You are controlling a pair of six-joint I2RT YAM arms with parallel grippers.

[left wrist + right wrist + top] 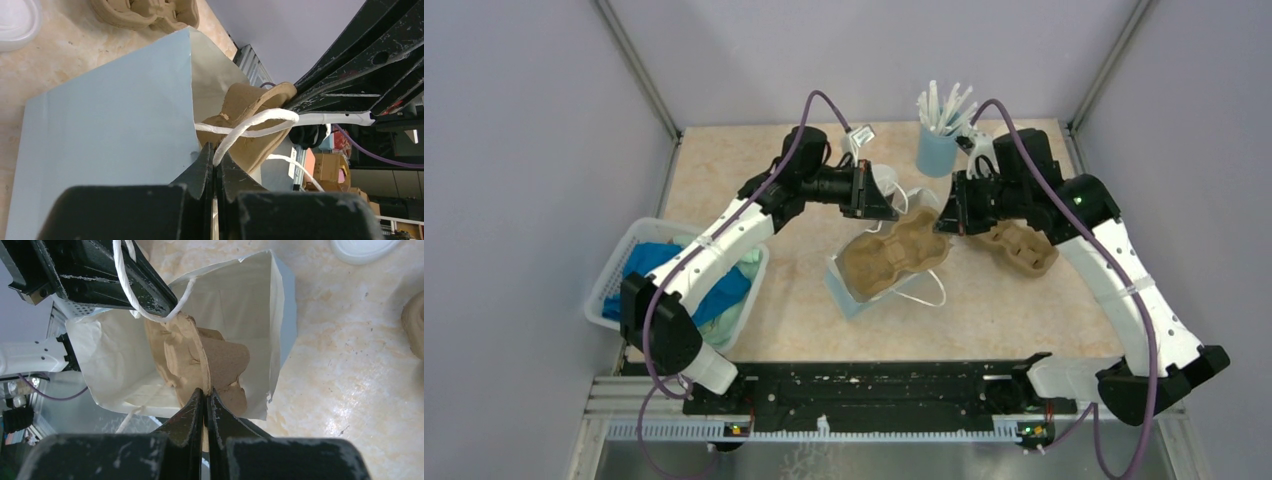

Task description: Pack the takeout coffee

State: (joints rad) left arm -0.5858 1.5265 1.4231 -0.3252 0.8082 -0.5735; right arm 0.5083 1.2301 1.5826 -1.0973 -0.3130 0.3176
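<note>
The takeout coffee cup is not in view in any frame. A light blue paper bag (849, 290) stands upright mid-table with its mouth open upward. A brown pulp cup carrier (894, 255) sits partly inside the mouth. My left gripper (894, 205) is shut on the bag's white twisted handle (260, 122), seen at its jaws (216, 160) beside the bag's blue wall (110, 125). My right gripper (939, 222) is shut on the carrier's rim (220, 360), seen at its jaws (205, 392), with the bag's white inside (250, 300) behind it.
A second pulp carrier (1024, 248) lies to the right of the bag. A blue cup of white straws (939, 150) stands at the back. A white basket (614, 265) with blue and green cloths sits at the left. A loose white lid (362, 247) lies on the table.
</note>
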